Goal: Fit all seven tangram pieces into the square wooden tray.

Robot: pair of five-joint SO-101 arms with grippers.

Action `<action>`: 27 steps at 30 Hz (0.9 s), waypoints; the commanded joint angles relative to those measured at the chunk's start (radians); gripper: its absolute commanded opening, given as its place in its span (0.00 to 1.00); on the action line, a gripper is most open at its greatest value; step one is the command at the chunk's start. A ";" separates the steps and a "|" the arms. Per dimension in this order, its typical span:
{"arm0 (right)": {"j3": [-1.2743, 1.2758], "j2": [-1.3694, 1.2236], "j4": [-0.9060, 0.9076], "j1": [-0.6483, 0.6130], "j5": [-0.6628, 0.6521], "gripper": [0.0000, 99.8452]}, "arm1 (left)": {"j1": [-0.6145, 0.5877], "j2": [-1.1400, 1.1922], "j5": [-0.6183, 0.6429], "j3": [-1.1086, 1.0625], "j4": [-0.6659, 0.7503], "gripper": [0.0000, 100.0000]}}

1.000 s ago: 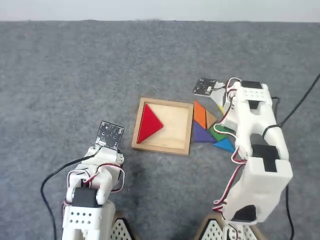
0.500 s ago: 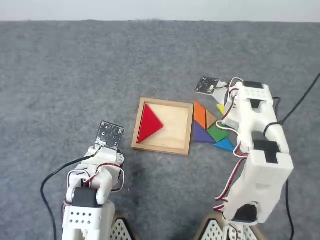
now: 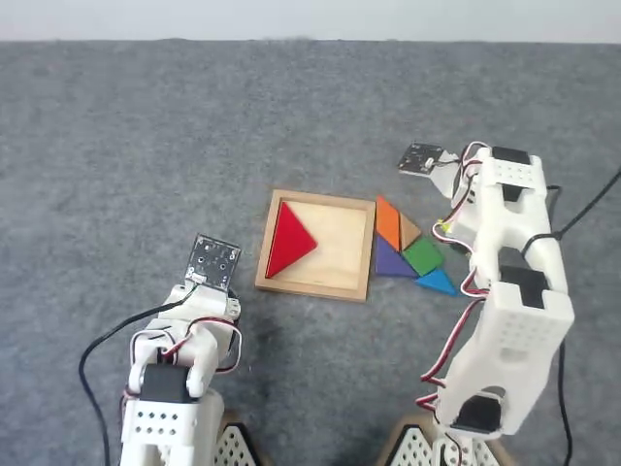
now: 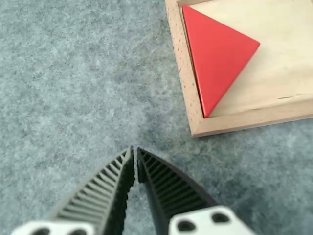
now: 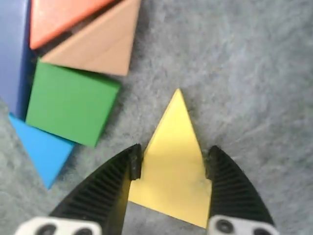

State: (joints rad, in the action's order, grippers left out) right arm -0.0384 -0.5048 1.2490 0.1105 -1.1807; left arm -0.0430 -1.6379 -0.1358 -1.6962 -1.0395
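- Right gripper (image 5: 171, 159) clamps the yellow triangle (image 5: 172, 176) by 2 edges, near the green square (image 5: 71, 103) and blue triangle (image 5: 44, 149).
- Left gripper (image 4: 134, 154), closed and empty, hangs over grey carpet (image 4: 73, 73) near the tray (image 4: 178, 73), which holds 1 red triangle (image 4: 215, 54).

Red triangle (image 3: 288, 240) lies in wooden tray (image 3: 315, 287); yellow triangle (image 5: 171, 161) is near the green square (image 5: 71, 103).

Robot lab bench: wired arm (image 3: 506, 291) on grey felt (image 3: 116, 126).
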 commanded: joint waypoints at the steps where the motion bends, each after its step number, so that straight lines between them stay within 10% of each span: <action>1: -0.040 0.035 0.033 0.024 0.064 0.18 | -0.003 -0.012 0.008 0.007 -0.005 0.01; 17: 0.350 0.558 0.097 0.116 -0.081 0.31 | -0.003 -0.012 0.008 0.007 -0.005 0.01; 27: 0.503 0.587 0.002 0.134 0.141 0.31 | -0.003 -0.012 0.008 0.007 -0.005 0.01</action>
State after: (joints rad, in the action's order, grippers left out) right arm 0.4695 0.0138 1.2797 0.2547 -1.0625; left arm -0.0430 -1.6379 -0.1358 -1.6962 -1.0395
